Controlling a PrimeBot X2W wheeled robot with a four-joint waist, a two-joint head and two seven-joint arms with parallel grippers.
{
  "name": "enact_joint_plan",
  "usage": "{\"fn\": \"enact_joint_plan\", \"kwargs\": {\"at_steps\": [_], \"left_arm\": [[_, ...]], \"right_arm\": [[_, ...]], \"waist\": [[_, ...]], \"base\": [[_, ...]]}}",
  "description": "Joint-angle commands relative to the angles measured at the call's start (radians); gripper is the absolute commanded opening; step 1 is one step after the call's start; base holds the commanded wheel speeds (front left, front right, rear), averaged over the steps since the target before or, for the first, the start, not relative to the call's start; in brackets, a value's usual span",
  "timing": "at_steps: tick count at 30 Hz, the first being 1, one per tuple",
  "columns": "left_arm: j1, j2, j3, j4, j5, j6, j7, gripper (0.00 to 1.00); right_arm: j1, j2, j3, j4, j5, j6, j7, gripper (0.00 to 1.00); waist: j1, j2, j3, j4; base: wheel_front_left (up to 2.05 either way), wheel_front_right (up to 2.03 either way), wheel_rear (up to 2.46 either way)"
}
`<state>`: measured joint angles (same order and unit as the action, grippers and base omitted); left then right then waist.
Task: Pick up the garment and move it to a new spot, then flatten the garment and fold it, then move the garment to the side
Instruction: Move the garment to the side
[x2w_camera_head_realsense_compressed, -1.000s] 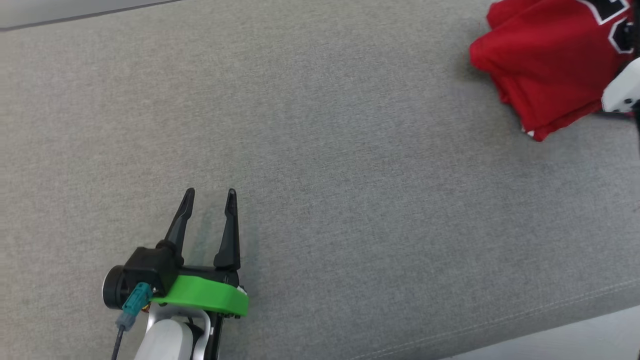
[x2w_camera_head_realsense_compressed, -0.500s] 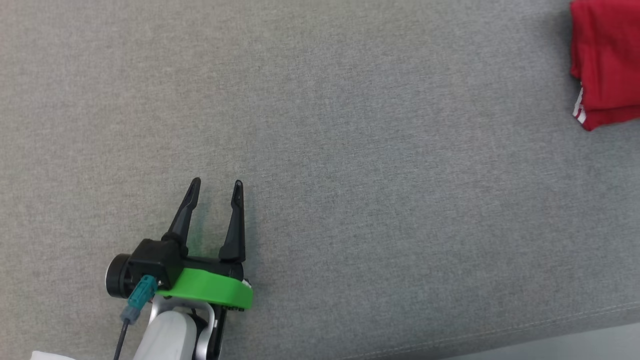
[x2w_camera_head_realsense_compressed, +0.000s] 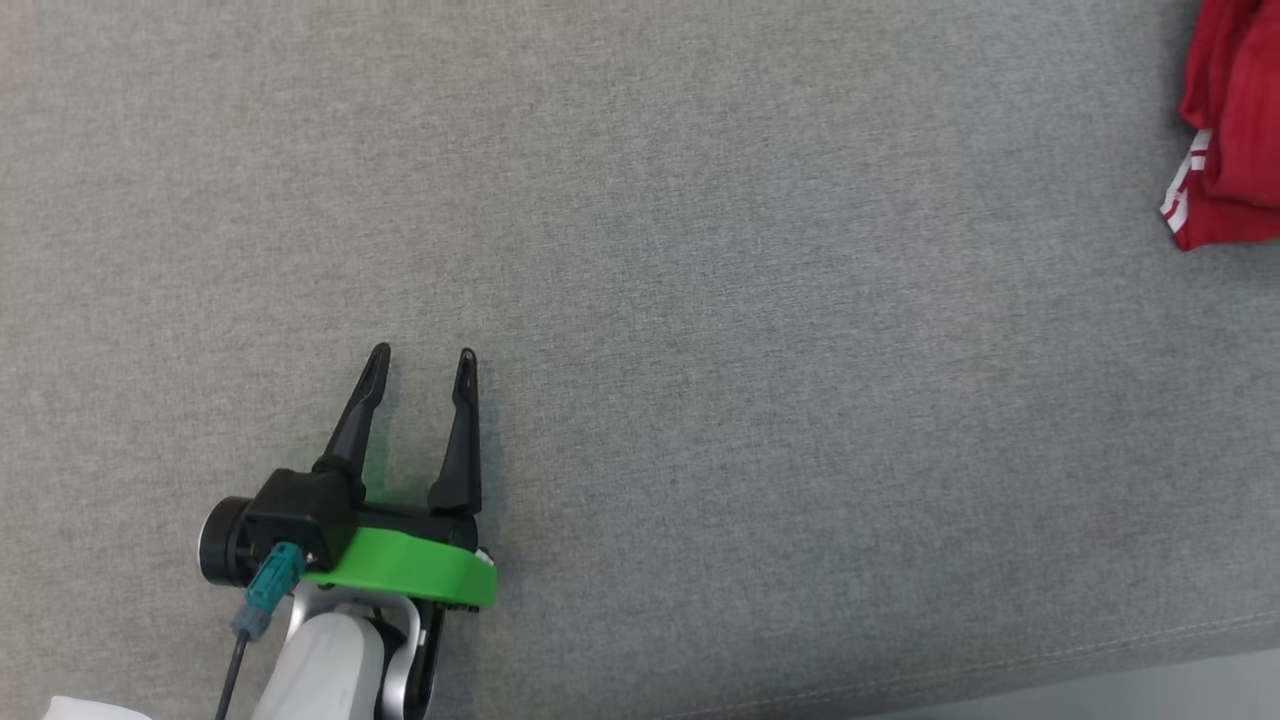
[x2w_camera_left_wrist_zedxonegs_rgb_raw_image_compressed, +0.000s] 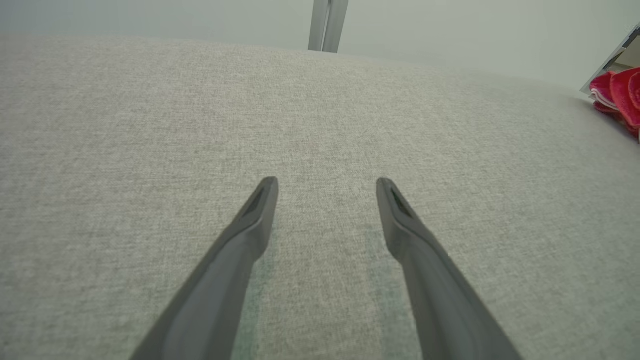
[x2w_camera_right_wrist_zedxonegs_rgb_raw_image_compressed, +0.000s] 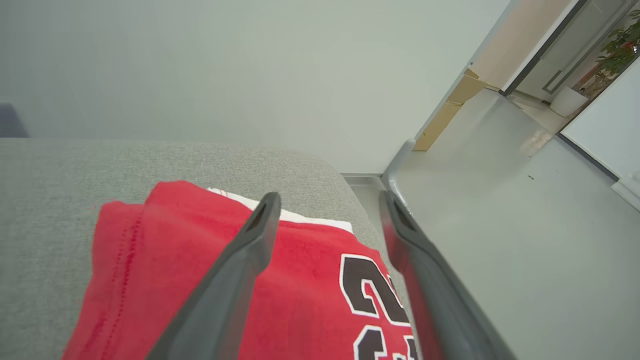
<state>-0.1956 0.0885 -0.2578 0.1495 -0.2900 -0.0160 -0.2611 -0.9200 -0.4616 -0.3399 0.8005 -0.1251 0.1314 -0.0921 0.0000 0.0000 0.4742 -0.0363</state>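
We take the garment as reference. Well to its left, the left gripper hovers low over the grey fabric surface, fingers pointing away from the robot. Its two dark fingers are spread apart with only bare fabric between them, and they hold nothing. A green bracket and a teal connector sit at its wrist.

Between this gripper and the garment we see an unbroken stretch of the grey surface. A stitched seam runs along its near edge.

The garment is red with white trim and black numerals outlined in white. It lies folded at the far right end of the grey surface, close to the rounded corner.

Directly above the garment, the right gripper has its fingers spread wide. The left finger lies across the red cloth and the right finger across the garment's right edge. We see no cloth pinched between them. To the right of the garment, the pale floor runs toward a doorway.
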Motion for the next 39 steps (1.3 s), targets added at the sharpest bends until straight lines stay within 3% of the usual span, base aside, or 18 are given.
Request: {"fn": "enact_joint_plan", "kwargs": {"at_steps": [1,13,19,29,39], "left_arm": [[-0.016,0.009,0.007,-0.001,-0.003,0.006,-0.004,1.00],[-0.061,-0.006,0.079,0.017,-0.044,0.005,-0.004,1.00],[-0.024,-0.027,0.127,0.050,-0.054,0.003,-0.004,1.00],[0.079,-0.037,0.154,0.073,-0.059,-0.011,-0.003,1.00],[0.189,-0.037,0.146,0.056,-0.064,0.031,-0.003,1.00]], "right_arm": [[-0.015,0.014,0.017,-0.010,0.004,-0.002,-0.013,1.00],[0.075,0.143,0.235,-0.149,0.128,-0.002,-0.073,1.00],[0.205,0.190,0.328,-0.221,0.257,-0.002,-0.104,1.00],[0.492,0.293,0.346,-0.378,0.354,-0.002,-0.148,1.00],[0.768,0.394,0.344,-0.524,0.329,-0.002,-0.158,1.00]], "waist": [[0.0000,0.0000,-0.014,-0.011],[0.0000,0.0000,-0.150,-0.028],[0.0000,0.0000,-0.258,-0.017],[0.0000,0.0000,-0.389,0.024],[0.0000,0.0000,-0.443,0.053]], "base": [[0.00,0.00,0.00],[0.00,0.00,0.00],[0.00,0.00,0.00],[0.00,0.00,0.00],[0.00,0.00,0.00]]}}
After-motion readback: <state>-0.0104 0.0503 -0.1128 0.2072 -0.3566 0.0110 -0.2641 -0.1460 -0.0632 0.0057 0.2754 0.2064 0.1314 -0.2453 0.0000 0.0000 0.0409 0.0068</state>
